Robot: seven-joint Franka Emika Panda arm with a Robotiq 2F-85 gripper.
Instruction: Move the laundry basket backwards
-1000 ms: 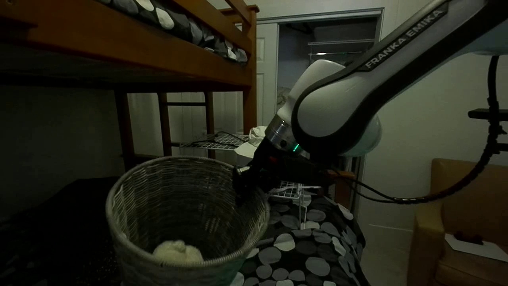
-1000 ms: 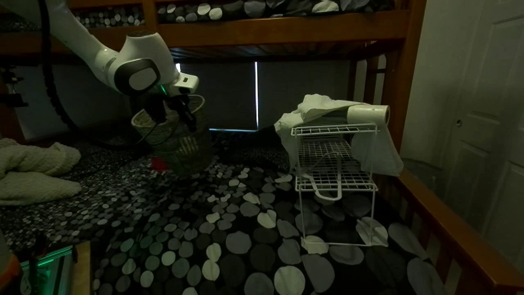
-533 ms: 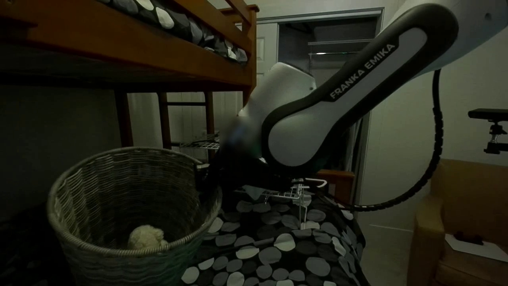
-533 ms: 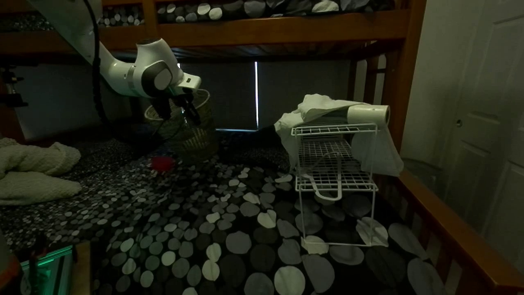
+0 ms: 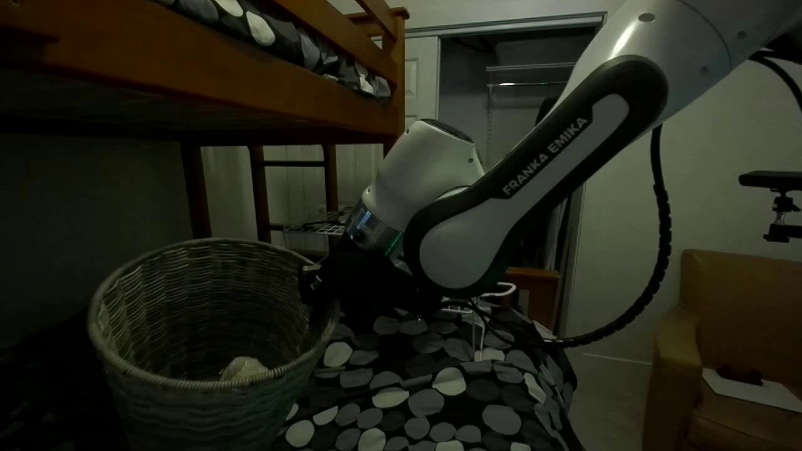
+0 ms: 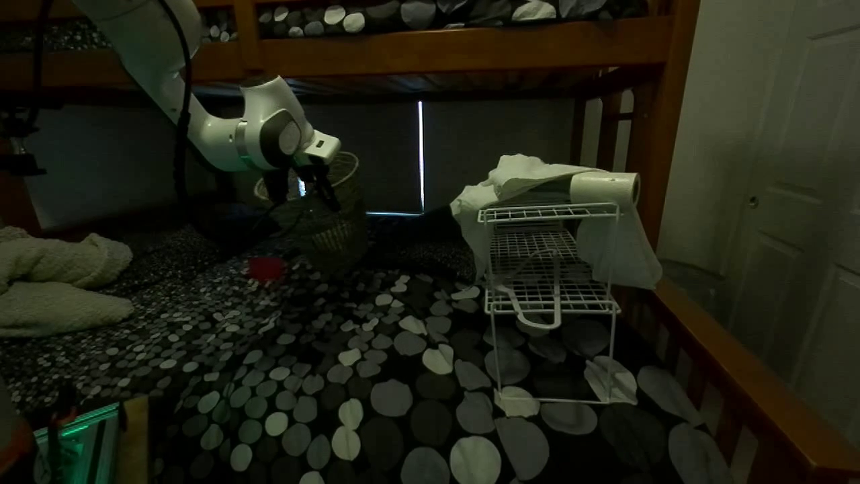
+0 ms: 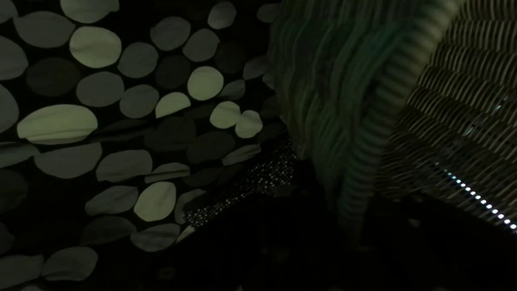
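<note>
The laundry basket is a large pale woven wicker bucket with a thick braided rim. It stands upright or nearly so at the left in an exterior view, with a pale soft object inside. It also shows behind the arm in an exterior view and at the right of the wrist view. My gripper is at the rim, one finger inside and one outside. In the wrist view the rim runs down between the dark fingers of the gripper. The gripper appears shut on the rim; the exact contact is too dark to see.
The basket is over a bed with a dotted cover. The upper bunk rail hangs above. A white wire rack with cloth and a paper roll stands at the right. A red object and a cream blanket lie nearby.
The basket and gripper have moved together, leftward in an exterior view and then slightly back and down; toward the right and farther from the blanket in an exterior view. The red object is more exposed.
</note>
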